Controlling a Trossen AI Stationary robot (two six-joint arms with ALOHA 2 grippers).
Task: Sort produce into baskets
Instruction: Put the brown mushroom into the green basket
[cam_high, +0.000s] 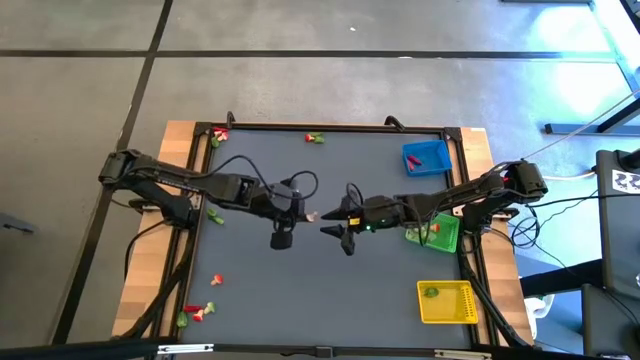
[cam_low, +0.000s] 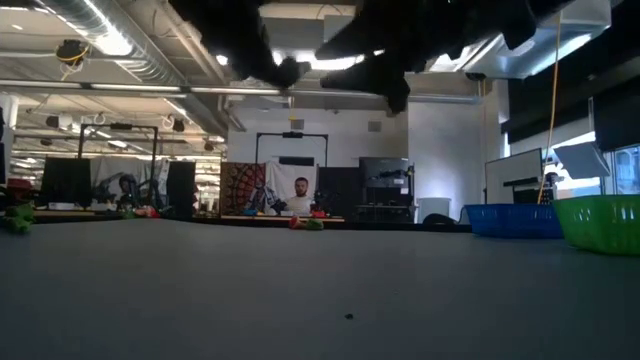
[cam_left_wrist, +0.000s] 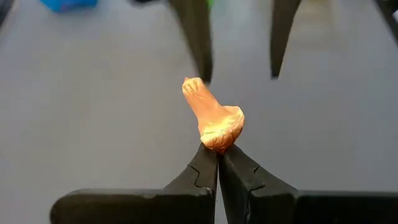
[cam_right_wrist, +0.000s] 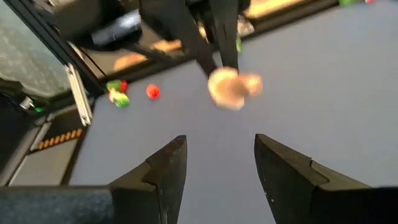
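My left gripper (cam_left_wrist: 217, 157) is over the middle of the table, shut on a small tan, mushroom-shaped produce piece (cam_left_wrist: 213, 115), which also shows in the high view (cam_high: 311, 215). My right gripper (cam_right_wrist: 217, 163) faces it from the table's right, open. Its two fingers (cam_left_wrist: 198, 43) stand just beyond the piece's narrow end and touch nothing. The blue basket (cam_high: 427, 157), green basket (cam_high: 440, 236) and yellow basket (cam_high: 447, 304) stand along the right side. Loose red and green produce lies at the far edge (cam_high: 316, 138) and the near left corner (cam_high: 197, 312). My left gripper pinches the piece's broad end (cam_left_wrist: 219, 144) between its two fingertips. The fingers come from the table's left, slanting down. The narrow end (cam_left_wrist: 193, 87) sticks out beyond the fingertips toward my right gripper. The piece is lifted clear of the table.
More produce lies at the far left corner (cam_high: 218, 135) and along the left side (cam_high: 215, 281). The green basket holds red and green pieces, and the yellow basket holds one green piece (cam_high: 430, 292). Beyond the table's far edge a person (cam_low: 299, 196) sits in the room.
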